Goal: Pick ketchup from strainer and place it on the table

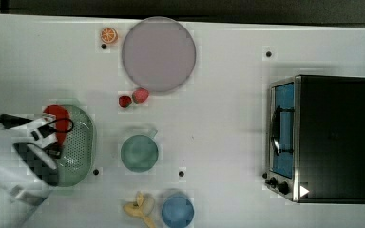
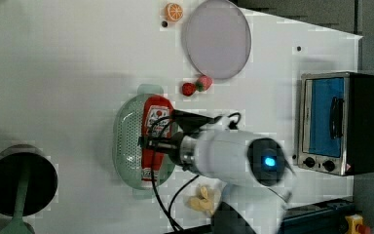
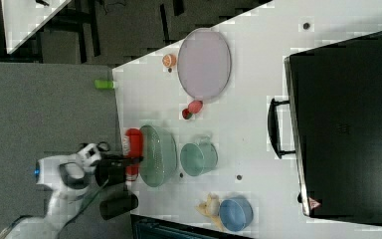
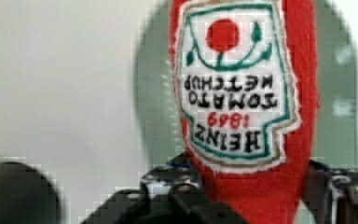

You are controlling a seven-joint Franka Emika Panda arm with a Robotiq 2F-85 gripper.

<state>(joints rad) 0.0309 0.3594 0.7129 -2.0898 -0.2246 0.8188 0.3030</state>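
In the top view the gripper [image 1: 57, 137] hangs over the strainer [image 1: 83, 147], which sits near the top view's left edge of the worktop [image 1: 228, 118]; the red ketchup [image 1: 57, 118] shows partly under the arm, above the strainer's far end. A green cup [image 1: 139, 152] stands just beside the strainer, two strawberries [image 1: 134, 98] lie near the rim of a grey plate [image 1: 158, 54], and a toaster oven [image 1: 321, 138] stands at the top view's right edge. In the left view the ketchup [image 2: 154, 141] lies lengthwise over the strainer [image 2: 126, 146], the gripper [image 2: 151, 144] reaching across its middle; whether the bottle rests in the basin or is raised I cannot tell here. In the right view the ketchup [image 3: 133, 149] stands clear of the strainer [image 3: 159, 155], off its rim on the side away from the cup [image 3: 198, 158], with the gripper [image 3: 129, 162] at its lower part. In the wrist view the jaws are clamped on the narrow end of the ketchup [image 4: 247, 93], one on each side, its white label facing the camera, and the strainer [image 4: 340, 93] lies behind it.
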